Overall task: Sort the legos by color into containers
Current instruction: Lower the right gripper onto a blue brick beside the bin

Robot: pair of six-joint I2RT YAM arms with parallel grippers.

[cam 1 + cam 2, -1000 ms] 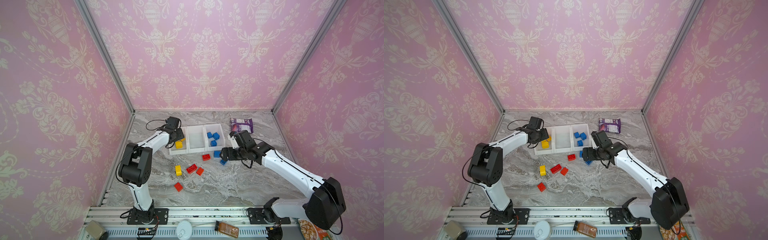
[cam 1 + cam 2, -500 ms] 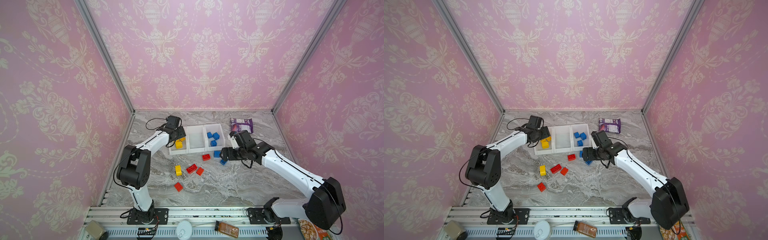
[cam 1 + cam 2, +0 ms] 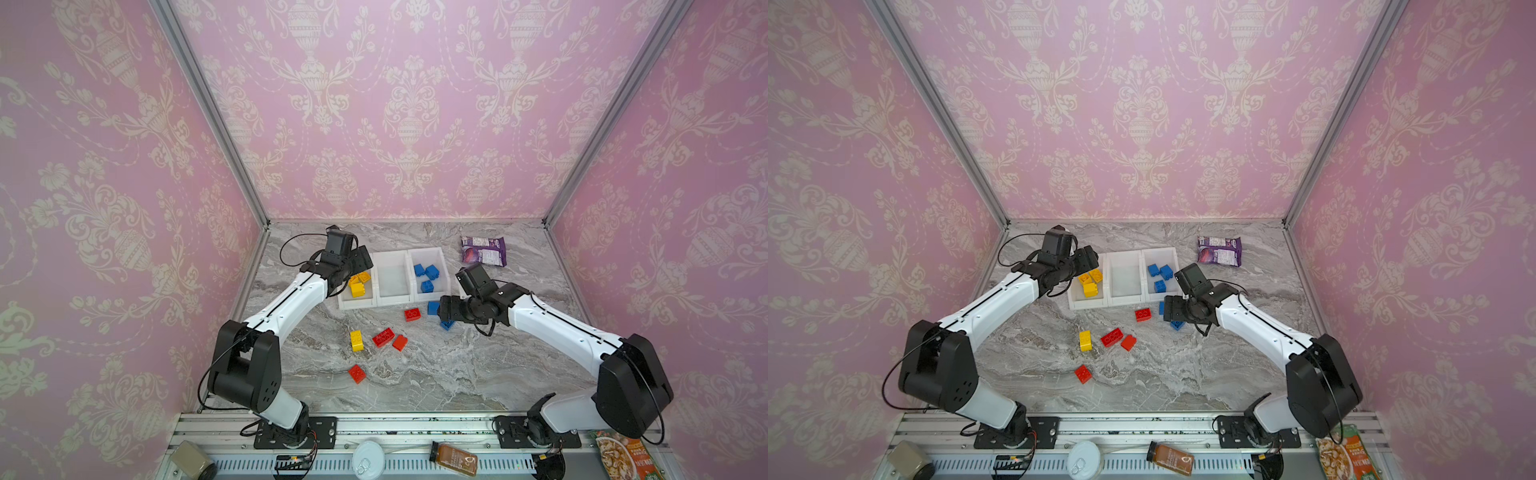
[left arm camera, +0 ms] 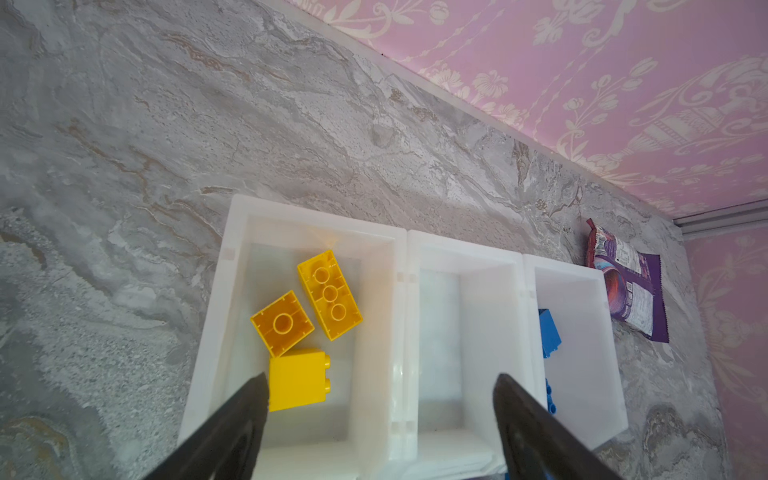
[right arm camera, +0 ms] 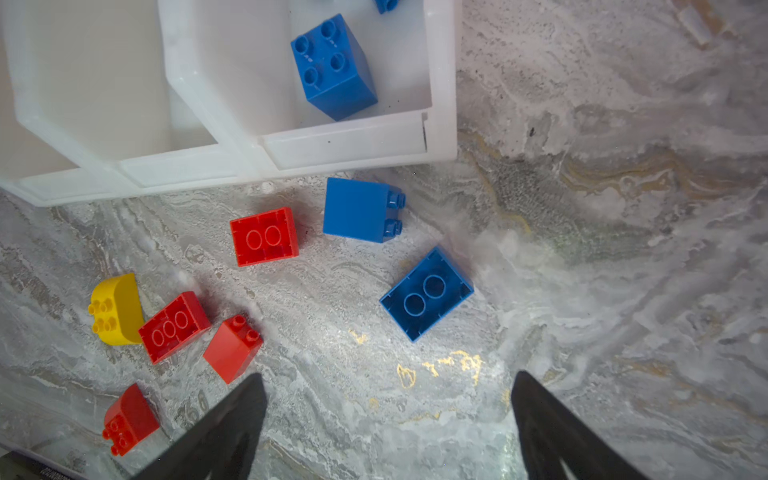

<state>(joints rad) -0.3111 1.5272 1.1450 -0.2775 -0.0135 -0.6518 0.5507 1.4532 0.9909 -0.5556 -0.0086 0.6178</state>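
Left gripper [image 4: 380, 378]: black fingers spread wide, nothing between them; poised above the end bin of three joined white plastic open-top bins [image 4: 405, 266].
Directly below, in that end bin: oblong yellow plastic brick [image 4: 328, 295], hollow side up; square yellow brick [image 4: 282, 323], hollow side up, just apart from the oblong one; chunky yellow brick [image 4: 297, 380] on its side, nearest a fingertip.
Middle bin: white floor only.
Bin farthest from this gripper: three blue studded bricks [image 3: 427, 286], all plain in both top views, mere edges of two in the left wrist view.
Beyond that far bin: purple foil snack packet [image 4: 627, 291], flat on the grey marbled tabletop [image 4: 208, 104]; outside the right wrist view.
Right gripper [image 5: 388, 376]: fingers wide apart, empty, low over the tabletop just outside the blue-filled bin.
Just ahead of its fingertips: oblong blue brick [image 5: 426, 293], hollow side up; further ahead, square blue brick [image 5: 361, 210] on its side near the bin wall, red brick [image 5: 264, 237] beside it, hollow side up.
Off to one side: three more red bricks [image 5: 174, 326], one loose yellow brick [image 5: 118, 309].
Both loose blue bricks whole in the right wrist view, partly behind the gripper in both top views.
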